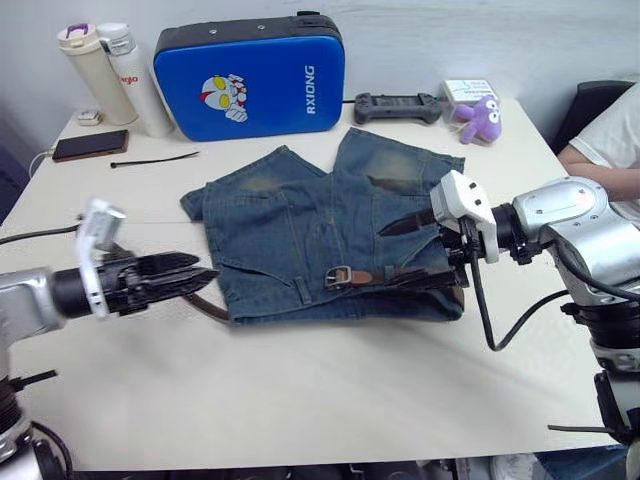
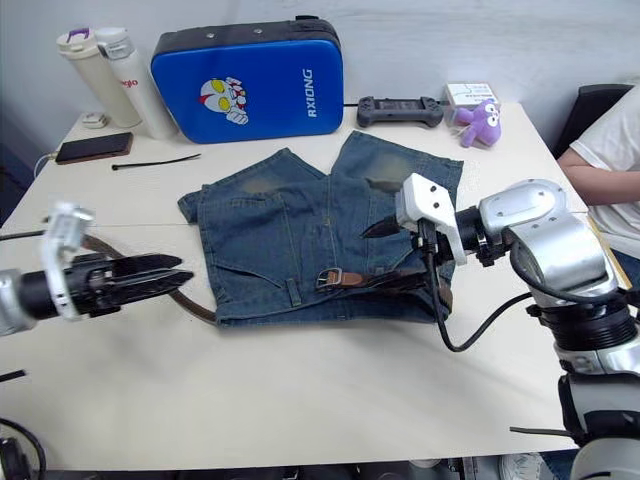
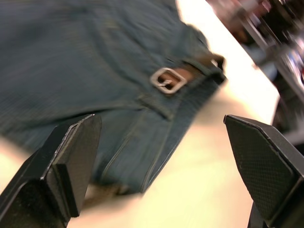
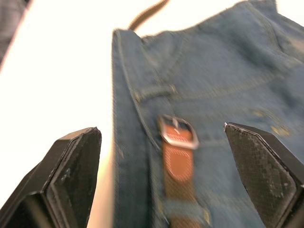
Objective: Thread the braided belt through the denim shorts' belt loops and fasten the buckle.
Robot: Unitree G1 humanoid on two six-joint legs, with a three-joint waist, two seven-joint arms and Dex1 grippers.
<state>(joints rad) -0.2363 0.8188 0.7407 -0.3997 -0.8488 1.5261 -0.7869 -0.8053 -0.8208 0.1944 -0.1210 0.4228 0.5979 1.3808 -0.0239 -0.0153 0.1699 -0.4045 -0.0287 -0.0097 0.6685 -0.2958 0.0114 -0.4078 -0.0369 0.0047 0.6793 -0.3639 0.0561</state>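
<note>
Belt (image 1: 400, 275) sits along the near waistband of your denim shorts (image 1: 300, 225), mid-table; buckle (image 1: 338, 276) lies unfastened on the tan tip. Loose brown end trails out the shorts' left side. Your left gripper (image 1: 190, 272) hovers there, fingers wide apart, empty. Right gripper (image 4: 161, 175) at the shorts' right edge, also spread wide, empty.

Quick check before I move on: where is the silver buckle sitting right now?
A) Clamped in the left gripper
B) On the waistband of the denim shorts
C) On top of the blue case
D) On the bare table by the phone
B: the buckle lies on the waistband of the denim shorts, with the left gripper open and apart from it at the shorts' side.
</note>
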